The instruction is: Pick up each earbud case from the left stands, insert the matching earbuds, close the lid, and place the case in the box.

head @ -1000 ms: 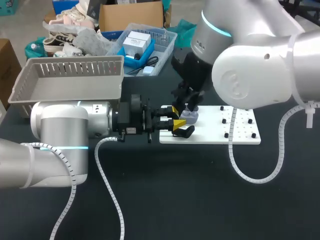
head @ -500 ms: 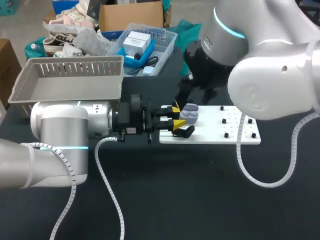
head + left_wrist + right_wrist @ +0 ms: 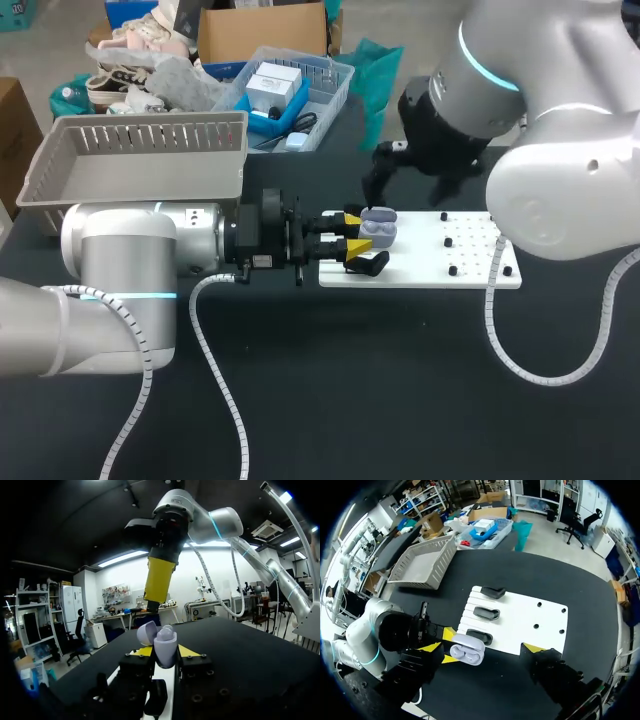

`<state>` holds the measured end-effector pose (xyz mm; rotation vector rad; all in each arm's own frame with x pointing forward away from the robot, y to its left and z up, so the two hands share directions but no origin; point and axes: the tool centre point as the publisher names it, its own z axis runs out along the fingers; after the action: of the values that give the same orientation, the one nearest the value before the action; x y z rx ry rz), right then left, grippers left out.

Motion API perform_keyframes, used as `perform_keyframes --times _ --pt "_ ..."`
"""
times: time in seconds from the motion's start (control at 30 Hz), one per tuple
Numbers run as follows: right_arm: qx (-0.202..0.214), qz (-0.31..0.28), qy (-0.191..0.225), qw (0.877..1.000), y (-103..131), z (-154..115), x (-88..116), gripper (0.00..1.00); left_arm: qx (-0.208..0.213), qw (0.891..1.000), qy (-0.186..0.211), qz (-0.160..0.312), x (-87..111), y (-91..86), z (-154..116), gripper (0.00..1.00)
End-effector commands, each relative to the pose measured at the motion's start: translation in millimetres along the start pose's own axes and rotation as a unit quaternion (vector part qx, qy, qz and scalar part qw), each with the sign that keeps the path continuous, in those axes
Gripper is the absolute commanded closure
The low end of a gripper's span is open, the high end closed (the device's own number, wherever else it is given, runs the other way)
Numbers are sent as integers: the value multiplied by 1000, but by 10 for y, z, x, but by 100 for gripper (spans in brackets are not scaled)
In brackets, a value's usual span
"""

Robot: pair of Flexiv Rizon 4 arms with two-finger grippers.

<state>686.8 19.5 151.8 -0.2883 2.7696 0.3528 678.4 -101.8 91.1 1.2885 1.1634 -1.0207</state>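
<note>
Earbud case (image 3: 378,228), lid open, clenched in left gripper (image 3: 352,232) at nine o'clock end of white board (image 3: 480,272), right gripper (image 3: 484,647) spread empty above

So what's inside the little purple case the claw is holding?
The case is open. Inside are two small rounded earbuds. The left claw grips the case and covers its lower sides.

The base of the earbud case (image 3: 165,640) is hidden between the jaws of the left gripper (image 3: 166,652). The contents of the case are two small earbuds.
</note>
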Motion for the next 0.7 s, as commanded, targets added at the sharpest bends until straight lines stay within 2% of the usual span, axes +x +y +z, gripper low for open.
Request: perform_keyframes --times 0.03,0.3,0.7 --pt "0 29 -19 999 -82 60 -21 0 0 1000 -1 0 8 6 3 100" --pt "-10 65 -34 997 -169 88 -99 0 0 1000 -1 0 8 6 3 100" --pt "8 79 -19 997 -240 312 -225 0 0 1000 -1 0 8 6 3 100"
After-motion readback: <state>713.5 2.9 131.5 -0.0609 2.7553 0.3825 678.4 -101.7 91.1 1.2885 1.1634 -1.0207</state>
